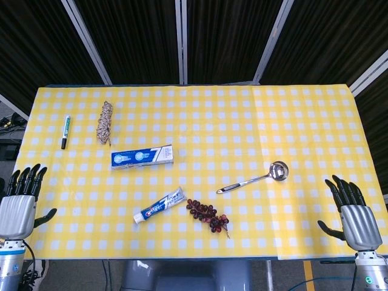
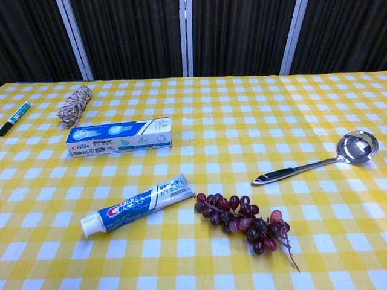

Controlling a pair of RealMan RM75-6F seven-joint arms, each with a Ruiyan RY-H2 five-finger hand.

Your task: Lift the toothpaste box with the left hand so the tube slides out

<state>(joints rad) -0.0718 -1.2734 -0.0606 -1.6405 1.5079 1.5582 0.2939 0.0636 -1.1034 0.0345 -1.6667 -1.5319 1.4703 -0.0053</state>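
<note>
A blue-and-white cardboard toothpaste box (image 1: 142,157) is seen lying flat on the yellow-and-white checked tablecloth (image 1: 254,115), left of centre, its long side running left to right. The white-and-blue toothpaste tube (image 1: 159,205) lies apart from it, nearer the front edge, tilted with its white cap toward the front left. Just beside the tube's flat end a bunch of dark red grapes (image 1: 208,215) is placed — whether the two touch cannot be told from either view.

The left hand (image 1: 20,203) is held at the table's front left edge, fingers up and spread apart, with nothing gripped; it is well apart from the box. The right hand (image 1: 353,215) is held likewise at the front right edge, fingers spread and holding nothing.

Further back on the left a green-and-black marker pen (image 1: 64,131) and a coil of brown-and-white braided rope (image 1: 105,122) are laid side by side. A steel ladle with a black handle (image 1: 257,177) rests right of centre.
</note>
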